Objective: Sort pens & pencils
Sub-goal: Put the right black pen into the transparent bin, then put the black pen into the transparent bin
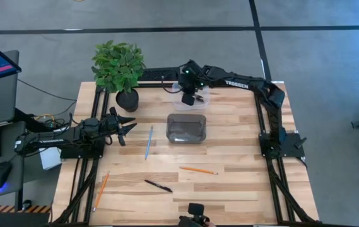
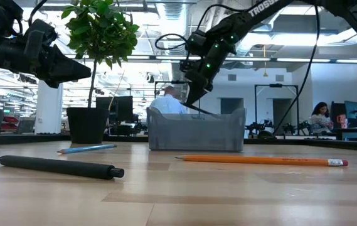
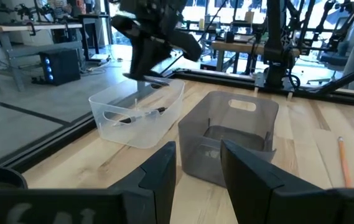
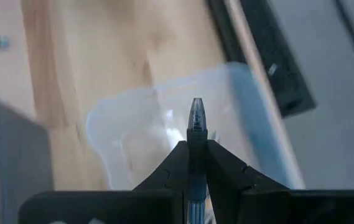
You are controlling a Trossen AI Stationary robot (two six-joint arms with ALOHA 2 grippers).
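Note:
My right gripper [image 1: 190, 98] hovers over a clear plastic bin [image 1: 198, 94] at the table's far edge, shut on a black pen [image 4: 196, 118]. Another black pen [image 3: 140, 115] lies inside that clear bin [image 3: 136, 115]. A third black pen [image 1: 158, 185] lies flat on the table near its near edge. The blue pencil [image 1: 149, 142] lies flat left of the grey bin [image 1: 187, 128]. One orange pencil [image 1: 198, 169] lies on the table nearer than the grey bin, the other [image 1: 101, 189] near the left edge. My left gripper [image 1: 129, 126] waits open at the table's left, above the table. My right gripper pinches the black pen between its two fingers [image 4: 217, 165], crosswise to them. The pen's tip end [image 4: 196, 111] sticks out to one side of the fingers. The fingers point down from above, and the pen is lifted clear over the clear bin [image 4: 164, 134].
A potted plant [image 1: 119, 69] stands at the far left corner, close to my left gripper. The grey bin [image 2: 196, 132] sits mid-table beside the clear one. Bare wood lies to the right of the bins. People sit in the room beyond the table.

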